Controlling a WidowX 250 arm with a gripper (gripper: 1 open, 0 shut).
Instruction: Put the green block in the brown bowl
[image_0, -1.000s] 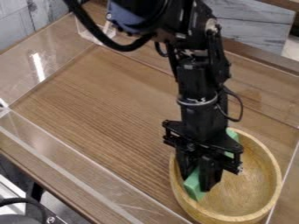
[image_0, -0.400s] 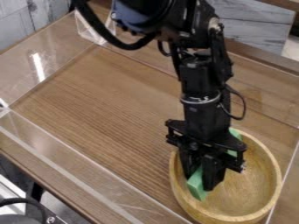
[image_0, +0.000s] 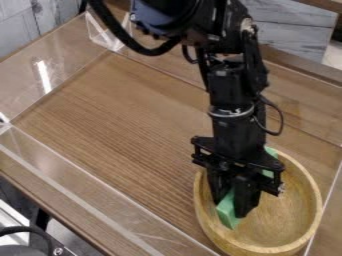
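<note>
The brown bowl (image_0: 297, 222) sits at the lower right of the wooden table, round and light wood with a thick rim. The black arm reaches down into it, and my gripper (image_0: 238, 203) hangs inside the bowl with its fingers shut on the green block (image_0: 230, 208). The block shows as bright green patches beside the fingers, low at the left and a bit more at the upper right behind the gripper. Most of the block is hidden by the fingers. Whether it touches the bowl's floor I cannot tell.
A clear plastic wall (image_0: 80, 185) borders the wooden table (image_0: 120, 110) on the left and front. The bowl stands close to the table's near right corner. Pale panels rise behind the table at the top right.
</note>
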